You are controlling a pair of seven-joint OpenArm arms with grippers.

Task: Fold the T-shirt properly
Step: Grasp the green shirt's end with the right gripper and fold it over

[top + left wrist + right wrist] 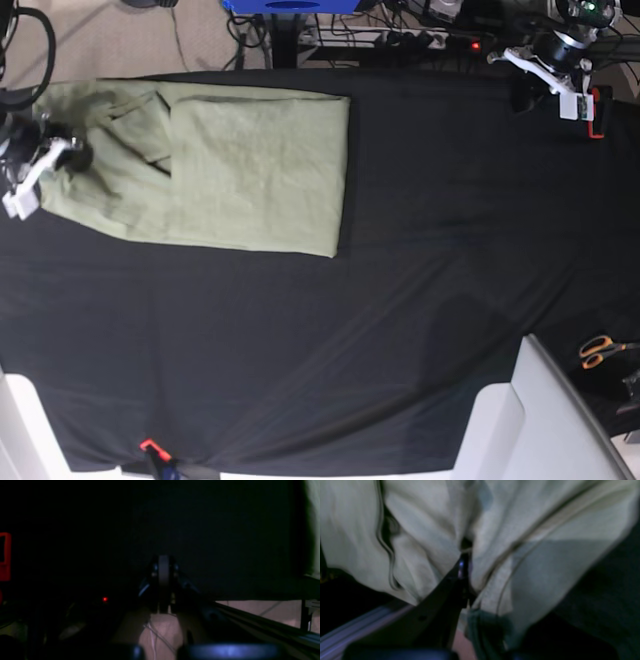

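The plain pale sage-green cotton T-shirt lies on the far left part of the black cloth-covered surface. It is already partly folded. It makes a long shape with straight edges along the top, the bottom and the right side. One layer of cloth lies neatly over the right half. The left end is not tidy yet. There the cloth is bunched up, with folds and a seam that stick out.

The right tool is at that messy left end. In the right wrist view its dark fingers press together with pale cloth squeezed between them, so it looks like it is pinching the T-shirt there.

The left tool is far away from the T-shirt, up by the far right corner of the surface. In the left wrist view its fingers seem pressed together with nothing in them. That view is very dark, so this is only a best guess.

About half the job looks done. The long sides seem folded in. What is left, most likely, is to smooth the left end and fold the long shape over into a small neat pile.

Orange-handled scissors lie near the right edge, well apart from the T-shirt.
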